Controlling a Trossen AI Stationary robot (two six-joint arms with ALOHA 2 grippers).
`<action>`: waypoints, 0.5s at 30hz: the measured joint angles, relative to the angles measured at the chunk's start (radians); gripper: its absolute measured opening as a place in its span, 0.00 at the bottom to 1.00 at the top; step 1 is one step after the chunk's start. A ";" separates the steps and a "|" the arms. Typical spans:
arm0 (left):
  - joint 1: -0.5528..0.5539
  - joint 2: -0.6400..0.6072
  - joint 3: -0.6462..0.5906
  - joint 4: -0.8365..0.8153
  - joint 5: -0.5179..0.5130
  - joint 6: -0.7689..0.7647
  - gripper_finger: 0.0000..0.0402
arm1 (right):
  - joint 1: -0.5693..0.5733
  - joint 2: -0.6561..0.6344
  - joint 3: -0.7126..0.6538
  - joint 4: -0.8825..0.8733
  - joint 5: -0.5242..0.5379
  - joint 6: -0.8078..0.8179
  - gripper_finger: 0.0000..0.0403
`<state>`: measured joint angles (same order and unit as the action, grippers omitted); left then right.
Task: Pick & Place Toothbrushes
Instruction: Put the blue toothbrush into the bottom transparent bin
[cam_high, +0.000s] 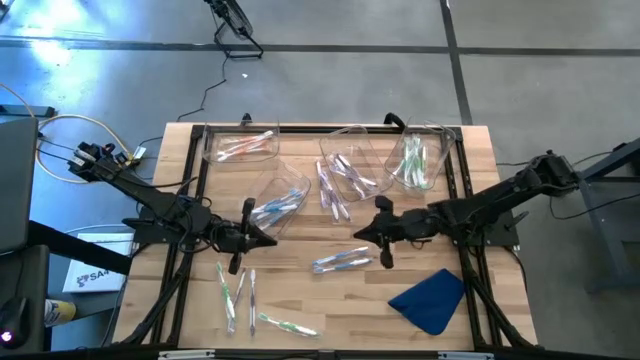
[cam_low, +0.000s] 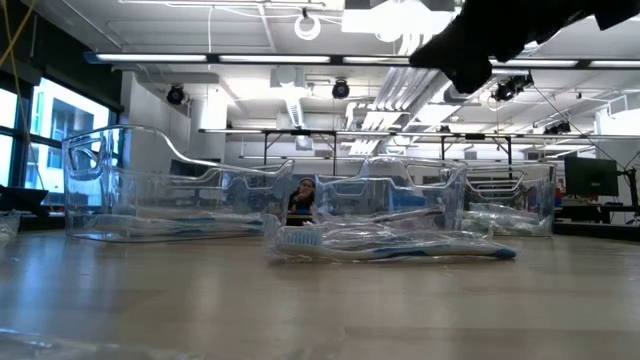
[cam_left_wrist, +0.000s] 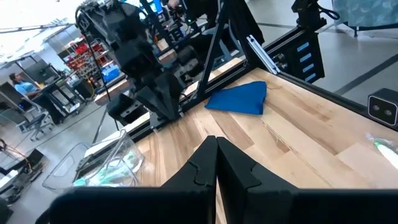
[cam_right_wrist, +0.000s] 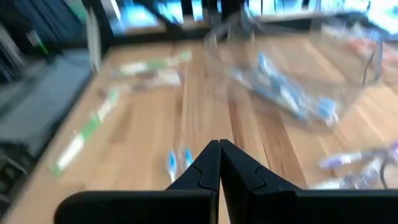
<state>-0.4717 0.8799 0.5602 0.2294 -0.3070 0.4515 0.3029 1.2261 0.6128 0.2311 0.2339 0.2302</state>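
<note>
Both grippers shut tight and empty, facing each other over mid-table; toothbrushes in bins and loose on wood.

Left gripper (cam_high: 268, 238) fingers pressed together, nothing held, arm stretched in from table's left edge; right gripper (cam_high: 362, 233) same, fingers closed on nothing, arm reaching in from right edge. Landmark: blue cloth (cam_high: 430, 298) at front right. Four clear bins (cam_high: 350, 150) in a row behind the grippers, far from cloth: pink, blue, purple, green toothbrushes (cam_high: 340, 262) inside; a blue pair lies just left of cloth, green ones further left.
</note>
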 joint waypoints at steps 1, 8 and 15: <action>0.000 0.000 0.000 0.000 0.000 0.000 0.00 | 0.003 0.011 0.018 -0.049 0.002 -0.001 0.00; 0.000 0.000 0.000 -0.001 -0.003 0.000 0.00 | 0.005 0.127 0.052 -0.150 -0.089 0.002 0.00; 0.000 0.001 0.000 -0.013 -0.003 0.000 0.00 | 0.013 0.240 0.052 -0.138 -0.163 0.113 0.00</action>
<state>-0.4717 0.8810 0.5598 0.2165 -0.3096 0.4515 0.3158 1.4658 0.6647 0.0932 0.0707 0.3429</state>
